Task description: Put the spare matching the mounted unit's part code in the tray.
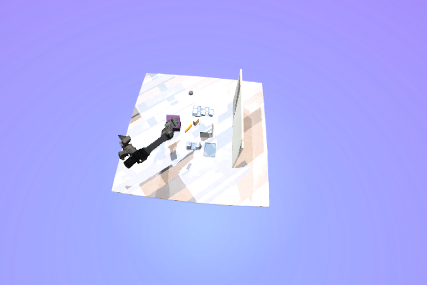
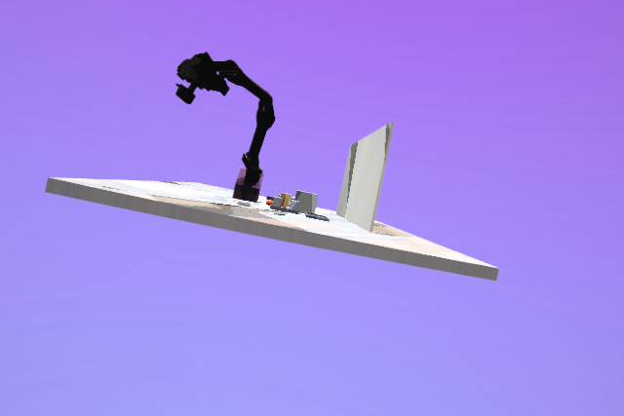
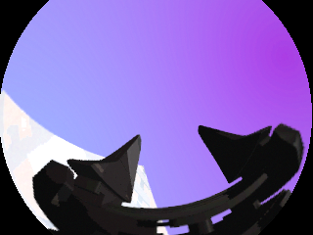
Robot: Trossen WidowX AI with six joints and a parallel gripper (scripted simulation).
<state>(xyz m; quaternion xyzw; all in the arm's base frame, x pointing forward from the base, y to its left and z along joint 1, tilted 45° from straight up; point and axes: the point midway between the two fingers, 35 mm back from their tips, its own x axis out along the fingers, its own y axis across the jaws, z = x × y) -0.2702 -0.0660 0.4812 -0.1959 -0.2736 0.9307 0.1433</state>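
Observation:
My gripper (image 1: 121, 144) (image 3: 170, 133) is open and empty, raised high at the far left, well away from the small objects; the wrist view shows only background between its fingers. A flat blue-grey tray (image 1: 209, 154) (image 2: 317, 216) lies on the table. Several small pale blocks stand in a row on a blue base at the back, among them a spare-like block (image 1: 210, 112). Two more blocks stand on another base, one at its right end (image 1: 197, 145). A grey boxy fixture (image 1: 206, 135) (image 2: 307, 202) stands between the groups. Which part is the mounted unit and all codes are unreadable.
A tall pale panel (image 1: 237, 126) (image 2: 365, 179) stands to the right. A brown angled piece (image 1: 195, 122) (image 2: 286, 200) and an orange bar (image 1: 188, 128) lie near the fixture. The arm stands on a purple base (image 1: 173, 116) (image 2: 247, 191). A dark round object (image 1: 190, 92) sits at the back.

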